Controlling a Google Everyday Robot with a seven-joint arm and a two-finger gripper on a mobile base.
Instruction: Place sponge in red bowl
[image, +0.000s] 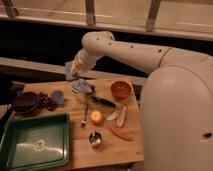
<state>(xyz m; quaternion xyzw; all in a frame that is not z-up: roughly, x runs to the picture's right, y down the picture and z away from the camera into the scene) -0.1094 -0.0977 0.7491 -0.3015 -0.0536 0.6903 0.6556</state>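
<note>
1. No text, label, brand, number or sign can be read anywhere in the camera view
2. The green tray (37, 118) has a small pale mark in the middle of its floor, but it is too blurred to read as a letter or a sign
3. The gripper (72, 74) hangs above the back left part of the wooden table (130, 150), closed on the blue-grey sponge (67, 70); nothing legible stands on either
</note>
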